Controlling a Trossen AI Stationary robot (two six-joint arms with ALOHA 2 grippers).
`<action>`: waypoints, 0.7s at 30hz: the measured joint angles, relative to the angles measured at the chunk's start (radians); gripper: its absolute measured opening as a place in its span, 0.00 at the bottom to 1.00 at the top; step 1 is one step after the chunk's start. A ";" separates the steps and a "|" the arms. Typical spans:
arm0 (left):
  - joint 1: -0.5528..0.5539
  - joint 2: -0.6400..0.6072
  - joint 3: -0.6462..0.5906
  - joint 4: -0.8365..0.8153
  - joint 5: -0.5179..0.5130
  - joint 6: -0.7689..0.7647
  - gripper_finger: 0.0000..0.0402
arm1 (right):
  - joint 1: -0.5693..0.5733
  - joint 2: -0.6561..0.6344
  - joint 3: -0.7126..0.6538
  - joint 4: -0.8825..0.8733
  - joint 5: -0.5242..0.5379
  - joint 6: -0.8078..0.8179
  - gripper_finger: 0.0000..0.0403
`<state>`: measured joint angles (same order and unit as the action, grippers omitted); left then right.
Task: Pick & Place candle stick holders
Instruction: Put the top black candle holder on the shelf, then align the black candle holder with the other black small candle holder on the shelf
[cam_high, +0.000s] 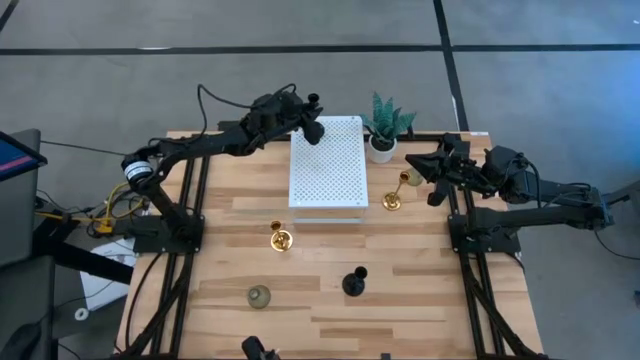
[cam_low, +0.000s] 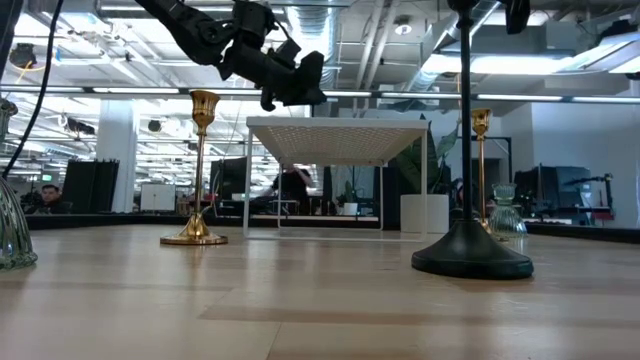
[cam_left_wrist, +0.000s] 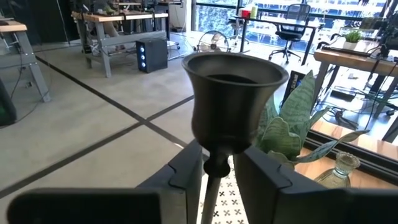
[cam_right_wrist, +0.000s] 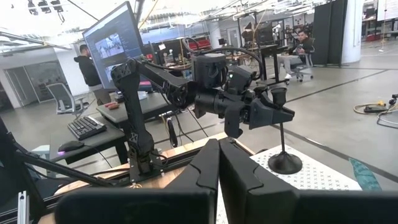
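Desk (cam_high: 420, 300) planks are carrying everything, with a white perforated stand (cam_high: 328, 165) sitting toward twelve o'clock of the desk's centre. Left arm (cam_high: 200, 150) is stretching from its base at nine o'clock up and across to the stand's ten o'clock corner, its wrist raised above the perforated top. Left gripper (cam_high: 312, 125) is holding a slim black candle stick holder (cam_left_wrist: 233, 99) upright there: the fingers (cam_left_wrist: 186, 174) are pinching the thin stem just under the cup, one on each side, while the round base (cam_right_wrist: 285, 163) is resting on the stand's top.

Right arm (cam_high: 540, 210) is raised high above the three o'clock edge, reaching in toward the middle. Right gripper (cam_high: 420, 172) is hovering higher than a gold holder (cam_high: 392, 197), its fingers (cam_right_wrist: 205, 168) pressed together with nothing between them.

Potted green plant (cam_high: 385, 125) is standing at the stand's one o'clock corner. Second black holder (cam_high: 354, 282) is standing at six o'clock of the stand, near the desk's middle. Second gold holder (cam_high: 281, 238) is sitting just off the stand's seven o'clock corner. Pale-green glass holder (cam_high: 259, 296) is resting toward seven o'clock, well apart from both grippers; another pale-green one (cam_left_wrist: 339, 171) is showing beside the plant in the left wrist view.
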<state>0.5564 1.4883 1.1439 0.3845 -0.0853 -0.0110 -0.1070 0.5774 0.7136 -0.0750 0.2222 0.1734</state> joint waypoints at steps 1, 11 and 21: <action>0.000 0.000 0.000 0.001 0.000 -0.002 0.24 | 0.000 0.000 0.000 0.000 0.000 0.000 0.00; 0.000 -0.002 0.000 0.005 0.000 -0.004 0.42 | 0.000 0.000 0.000 -0.001 0.000 -0.026 0.00; 0.000 -0.085 0.000 -0.089 0.007 0.012 0.55 | 0.000 0.000 0.000 -0.001 0.000 -0.026 0.00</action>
<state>0.5564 1.4030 1.1435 0.2956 -0.0788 0.0006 -0.1070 0.5774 0.7136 -0.0757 0.2222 0.1471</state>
